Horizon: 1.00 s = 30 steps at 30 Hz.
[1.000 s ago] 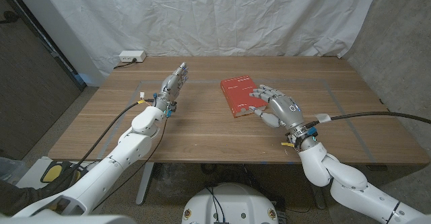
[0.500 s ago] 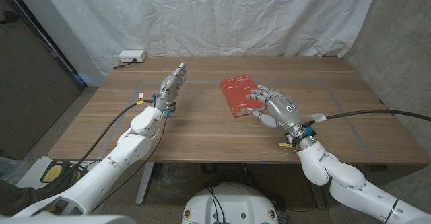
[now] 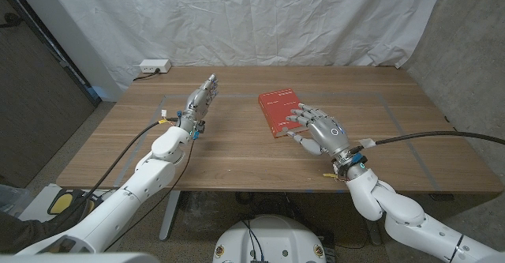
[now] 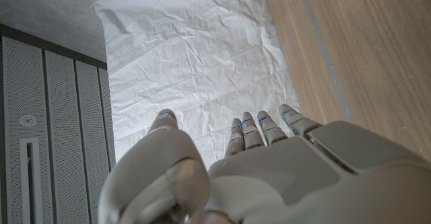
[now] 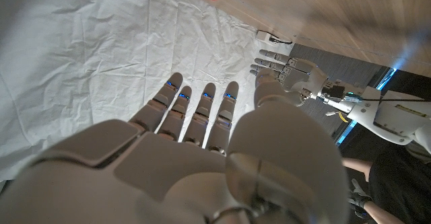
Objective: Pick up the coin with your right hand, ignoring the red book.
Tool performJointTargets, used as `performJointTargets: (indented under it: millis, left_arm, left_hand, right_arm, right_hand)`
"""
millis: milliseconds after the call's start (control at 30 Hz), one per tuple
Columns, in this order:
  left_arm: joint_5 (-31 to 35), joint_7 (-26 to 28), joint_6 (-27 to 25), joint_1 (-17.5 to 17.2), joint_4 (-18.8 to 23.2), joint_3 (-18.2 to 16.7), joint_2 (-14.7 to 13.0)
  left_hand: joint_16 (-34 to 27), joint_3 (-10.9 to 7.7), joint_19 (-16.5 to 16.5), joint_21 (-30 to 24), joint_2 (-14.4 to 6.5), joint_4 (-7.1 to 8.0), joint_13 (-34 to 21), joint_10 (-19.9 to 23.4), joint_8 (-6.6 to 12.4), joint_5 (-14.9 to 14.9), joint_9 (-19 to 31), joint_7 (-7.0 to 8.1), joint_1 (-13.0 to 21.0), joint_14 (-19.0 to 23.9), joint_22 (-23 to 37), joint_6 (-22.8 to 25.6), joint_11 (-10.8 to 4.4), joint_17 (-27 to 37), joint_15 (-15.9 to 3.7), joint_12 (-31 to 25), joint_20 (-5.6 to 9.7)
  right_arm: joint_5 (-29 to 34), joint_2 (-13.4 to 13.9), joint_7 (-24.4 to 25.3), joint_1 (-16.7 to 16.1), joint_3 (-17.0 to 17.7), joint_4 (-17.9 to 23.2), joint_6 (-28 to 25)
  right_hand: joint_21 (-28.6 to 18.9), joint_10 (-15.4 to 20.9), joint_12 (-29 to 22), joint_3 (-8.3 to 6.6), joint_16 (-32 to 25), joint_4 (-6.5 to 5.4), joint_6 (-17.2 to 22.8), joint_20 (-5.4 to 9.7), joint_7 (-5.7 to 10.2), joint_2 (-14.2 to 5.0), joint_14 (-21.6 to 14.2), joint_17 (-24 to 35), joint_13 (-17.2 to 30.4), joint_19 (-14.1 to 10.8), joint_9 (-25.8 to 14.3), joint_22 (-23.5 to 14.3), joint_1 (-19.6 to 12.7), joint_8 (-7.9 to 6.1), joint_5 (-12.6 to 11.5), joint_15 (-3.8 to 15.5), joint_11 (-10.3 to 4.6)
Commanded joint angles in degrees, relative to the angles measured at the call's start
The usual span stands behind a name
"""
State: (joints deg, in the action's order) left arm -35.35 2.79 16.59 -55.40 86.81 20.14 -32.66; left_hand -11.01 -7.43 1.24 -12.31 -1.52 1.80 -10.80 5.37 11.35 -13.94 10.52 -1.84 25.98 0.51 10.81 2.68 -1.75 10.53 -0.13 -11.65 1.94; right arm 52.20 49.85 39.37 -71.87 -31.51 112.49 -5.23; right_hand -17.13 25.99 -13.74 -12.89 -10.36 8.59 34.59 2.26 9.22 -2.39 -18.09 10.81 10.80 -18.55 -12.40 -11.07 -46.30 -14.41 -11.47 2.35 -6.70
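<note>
Coin: not discernible on the tabletop (image 3: 237,148); presumably thin, rigid, slippery, needing an edge pinch. Right hand (image 3: 319,129): fingers spread, empty, at red book (image 3: 278,111).

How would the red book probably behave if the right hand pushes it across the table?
The red book lies flat on the wooden table, so it would probably slide, not tip or roll. It looks thick with a smooth cover, so it may turn if the right hand pushes off-centre.
</note>
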Motion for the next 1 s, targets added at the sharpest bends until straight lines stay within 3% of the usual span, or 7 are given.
performJointTargets:
  millis: [33,1000]
  left_arm:
    - [0.1,0.6,-0.2,-1.4,1.6,-0.3,-0.6]
    - [1.0,2.2,-1.0,-2.5,4.8,-0.8,-1.6]
  left_hand:
    - [0.1,0.15,-0.1,0.0,-0.5,-0.11,-0.1,0.1,0.04,0.0,0.3,0.09,0.3,0.4,0.1,0.3,0.03,0.2,-0.20,0.0,2.18]
    - [0.1,0.31,-0.1,0.0,-0.6,-0.12,-0.1,0.0,0.06,0.1,0.3,0.02,0.3,0.4,0.1,0.3,-0.15,0.3,-0.13,0.0,1.88]
  right_arm:
    - [3.3,1.1,-0.4,1.1,-1.9,-1.0,-2.7]
    - [6.9,0.6,-0.7,7.8,-7.1,-7.6,-3.0]
  right_hand:
    - [0.2,-0.6,0.4,-0.10,0.1,-0.18,-0.1,5.06,0.31,0.12,0.5,0.1,0.4,0.3,-0.3,-0.2,-0.8,-0.06,-0.3,4.92,-0.10]
    - [1.1,-2.2,0.8,-0.77,-0.1,-0.17,-0.6,4.41,0.93,-0.88,1.8,0.5,0.7,2.1,-0.9,-0.3,-2.0,-0.05,-0.8,4.59,-0.33]
